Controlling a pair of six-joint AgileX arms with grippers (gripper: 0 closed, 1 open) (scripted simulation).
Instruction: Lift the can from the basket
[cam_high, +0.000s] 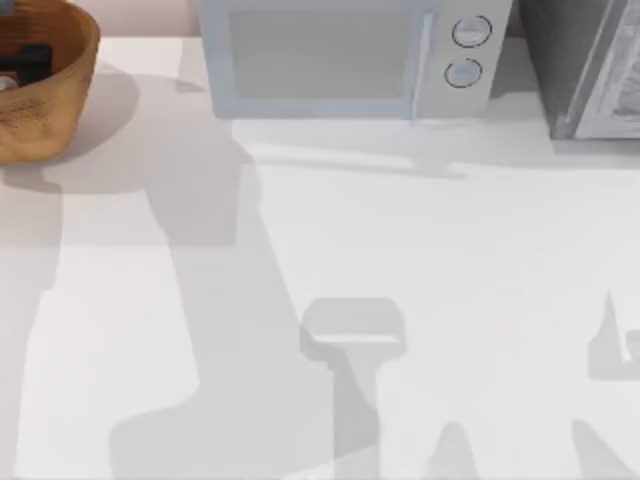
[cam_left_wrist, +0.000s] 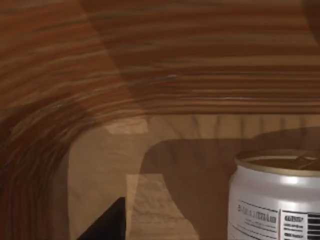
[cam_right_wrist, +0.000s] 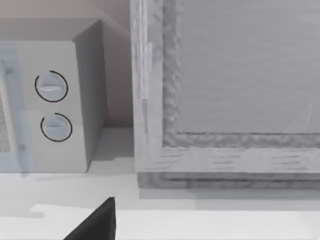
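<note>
Basket (cam_high: 45, 95): orange-brown wooden bowl at the far left corner of the table (cam_high: 420, 300), cut by the top view's edge; ribbed rings line its inner wall (cam_left_wrist: 165, 65).
Can (cam_left_wrist: 277, 197): upright on the basket floor, whitish side with printed label, tan-gold top; apart from the wall in the left wrist view.
Left gripper (cam_high: 28, 62): dark shape down inside the basket in the top view; one dark fingertip (cam_left_wrist: 107, 222) shows beside the can, not touching it; whether the jaws stand apart or together, cannot tell.
Right gripper: one dark fingertip (cam_right_wrist: 97, 222) above the table surface, facing the microwave and the framed grey cabinet (cam_right_wrist: 235, 90) beside it; jaws, cannot tell.
Microwave (cam_high: 345, 55): at the far edge, centre; two round dials (cam_high: 470, 32) on its right side.
Table: white; broad arm shadows across it.
</note>
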